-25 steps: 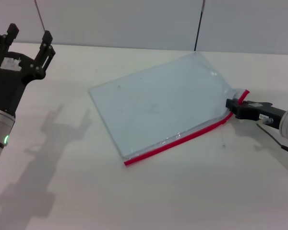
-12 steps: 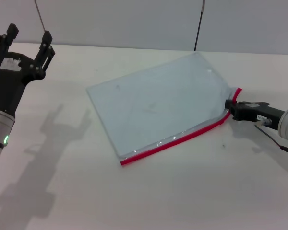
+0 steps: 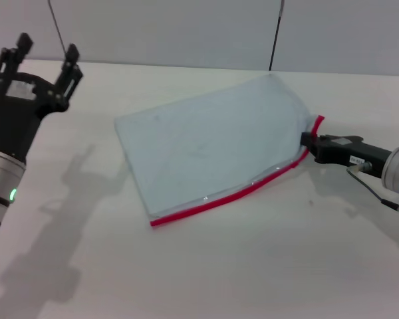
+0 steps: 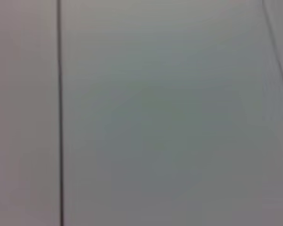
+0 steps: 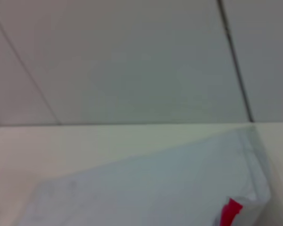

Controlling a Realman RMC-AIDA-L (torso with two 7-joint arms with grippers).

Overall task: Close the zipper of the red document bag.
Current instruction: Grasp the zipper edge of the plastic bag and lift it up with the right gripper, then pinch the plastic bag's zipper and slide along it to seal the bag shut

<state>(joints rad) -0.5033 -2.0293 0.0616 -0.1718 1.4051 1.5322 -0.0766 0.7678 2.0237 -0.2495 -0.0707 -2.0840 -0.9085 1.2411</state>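
— Where is the bag from where you are?

— The red document bag (image 3: pixel 209 149) lies flat on the white table (image 3: pixel 253 266), stretching away from my right gripper (image 3: pixel 307 141) toward my left side. My right gripper's tip sits at the bag's nearest corner, right on the end of the zipper (image 3: pixel 229 197), where the red strip bends upward.

— Are those fingers clamped on it?

— They look pressed together on the zipper's end, though the slider itself is too small for me to make out. The bag buckles a little at that corner.

— And the zipper's line?

— It runs along the long edge facing my body, from my right gripper off to the far low corner on my left.

— Anything inside the bag?

— I see nothing through the pale plastic; it lies thin and flat.

— Your wrist camera?

— From my right wrist, the bag (image 5: pixel 155 188) fills the low part, with a bit of red (image 5: pixel 230 211) at its corner.

— The other hand?

— My left gripper (image 3: pixel 43 56) is raised well apart from the bag, fingers spread and pointing up, holding nothing. Its wrist view shows only a grey wall.
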